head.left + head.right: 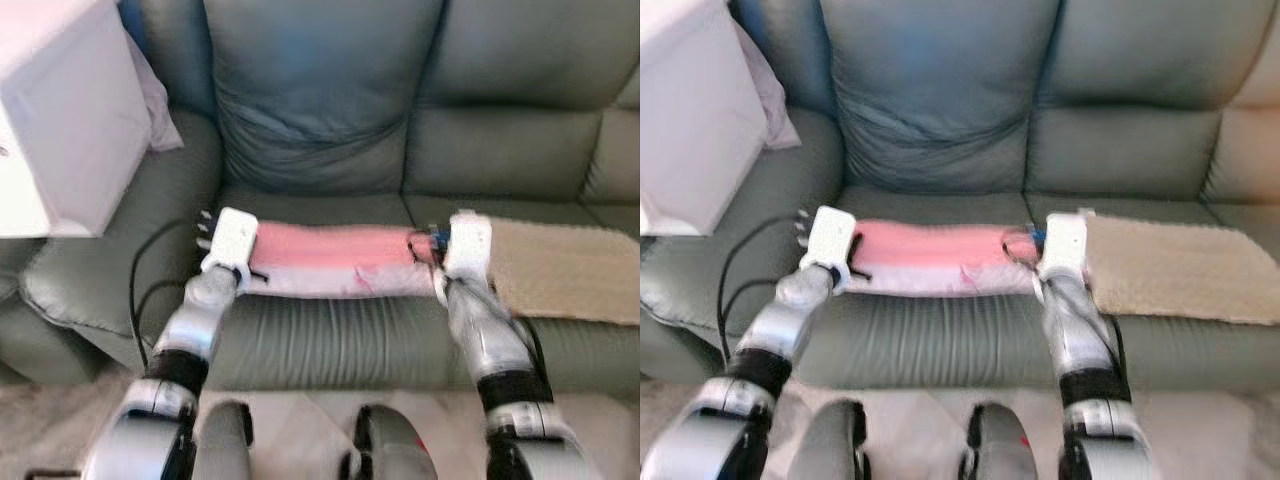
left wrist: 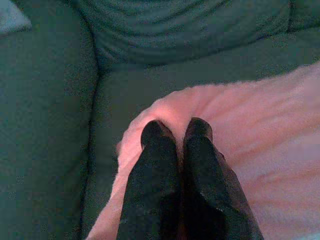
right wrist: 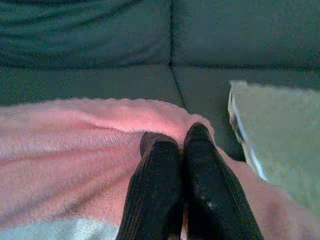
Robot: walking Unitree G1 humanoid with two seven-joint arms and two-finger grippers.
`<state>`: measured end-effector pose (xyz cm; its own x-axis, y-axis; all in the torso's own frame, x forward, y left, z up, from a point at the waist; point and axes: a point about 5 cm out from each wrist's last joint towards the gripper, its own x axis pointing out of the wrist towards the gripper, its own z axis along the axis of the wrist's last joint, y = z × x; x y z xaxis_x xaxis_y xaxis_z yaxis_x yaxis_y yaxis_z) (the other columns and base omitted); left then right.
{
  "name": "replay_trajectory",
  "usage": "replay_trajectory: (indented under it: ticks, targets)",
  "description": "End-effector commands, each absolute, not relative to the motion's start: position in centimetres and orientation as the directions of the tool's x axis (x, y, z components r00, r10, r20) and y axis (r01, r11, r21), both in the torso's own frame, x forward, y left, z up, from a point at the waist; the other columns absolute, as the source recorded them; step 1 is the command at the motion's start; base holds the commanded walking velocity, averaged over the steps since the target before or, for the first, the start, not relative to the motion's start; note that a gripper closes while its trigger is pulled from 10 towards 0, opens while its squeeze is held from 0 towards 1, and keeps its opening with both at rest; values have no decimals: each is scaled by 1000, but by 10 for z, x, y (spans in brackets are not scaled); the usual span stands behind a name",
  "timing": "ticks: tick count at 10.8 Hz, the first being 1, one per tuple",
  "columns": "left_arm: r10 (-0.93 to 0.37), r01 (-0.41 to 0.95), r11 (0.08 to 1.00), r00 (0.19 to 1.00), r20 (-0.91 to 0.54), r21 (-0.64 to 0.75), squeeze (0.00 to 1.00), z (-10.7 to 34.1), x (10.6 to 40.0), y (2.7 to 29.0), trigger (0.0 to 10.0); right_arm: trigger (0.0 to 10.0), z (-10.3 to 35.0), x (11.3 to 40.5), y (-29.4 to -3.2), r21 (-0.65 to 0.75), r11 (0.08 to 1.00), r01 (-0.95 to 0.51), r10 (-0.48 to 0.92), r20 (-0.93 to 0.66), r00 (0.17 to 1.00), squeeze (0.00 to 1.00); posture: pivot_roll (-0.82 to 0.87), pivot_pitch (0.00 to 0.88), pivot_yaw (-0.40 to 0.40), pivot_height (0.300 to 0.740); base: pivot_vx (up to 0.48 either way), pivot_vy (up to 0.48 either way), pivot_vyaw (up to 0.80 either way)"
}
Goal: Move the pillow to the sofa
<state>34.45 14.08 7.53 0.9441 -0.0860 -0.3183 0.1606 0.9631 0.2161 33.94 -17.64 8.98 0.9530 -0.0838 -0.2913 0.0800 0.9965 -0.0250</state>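
- We see the pink pillow (image 1: 335, 258) held up between both pincers above the front of the sofa (image 1: 330, 120) seat, in the centre of the head view, its long axis running side to side along the seat edge.
- Our left pincer (image 2: 176, 131) is at the pillow's left end and our right pincer (image 3: 176, 137) at its right end, so each arm has its own end and neither is nearer to the whole.
- In both wrist views the 2 black fingers lie side by side, tips together and pressed into the pink pile; we judge each pincer clamped on a pinch of the pillow's edge, though the fabric between the tips is hidden.
- The pillow is still held above the seat cushion, so we judge the coming move to be a lowering: both pincers keep their grip and draw toward each other, bunching the pillow on the seat.
- The pillow looks soft and fuzzy, thin and rectangular, pink on top with a paler band along its near edge; it should sag and slide little.
- The sofa is smooth grey-green leather with a creased back cushion.
- A beige mat (image 1: 560, 265) of coarse nap lies just beside the pillow's right end.
- A white box (image 1: 60, 120) sits at the upper left of the frame, on the armrest.
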Motion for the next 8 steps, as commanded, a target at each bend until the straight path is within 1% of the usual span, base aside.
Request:
replay_trajectory:
  ticks: [1,2,3,4,5,6,7,8]
  targets:
    - [-43,122,967,943,-329,225,0,73,346,149,10000,10000,95,345,-179,-46,995,87,-96,-269,958,0,-55,158,-105,656,0,0,0]
    - [-10,100,965,937,-349,242,0,67,349,148,10000,10000,95,354,-164,-45,998,46,-57,-272,961,0,-62,172,-116,656,0,0,0]
    - [2,99,960,933,-361,263,0,63,348,148,10000,10000,94,356,-158,-44,998,33,-44,-278,960,0,-68,181,-118,656,0,0,0]
    - [36,85,947,929,-368,309,0,56,346,149,10000,10000,92,361,-146,-29,999,27,-35,-293,955,0,-81,186,-126,656,0,0,0]
    - [68,56,945,930,-362,323,0,53,346,152,10000,10000,93,366,-130,-5,1000,18,-19,-299,954,0,-90,194,-129,656,0,0,0]
    - [67,42,952,938,-340,304,0,56,348,146,10000,10000,92,364,-111,17,1000,-17,21,-302,953,0,-95,196,-136,656,0,0,0]
    - [75,-4,959,968,-239,284,0,73,357,140,10000,10000,89,361,-98,24,998,-51,56,-304,951,0,-101,197,-140,656,0,0,0]
    - [84,-36,971,977,-196,236,0,80,360,138,10000,10000,88,360,-95,26,998,-64,69,-303,951,0,-104,196,-141,656,0,0,0]
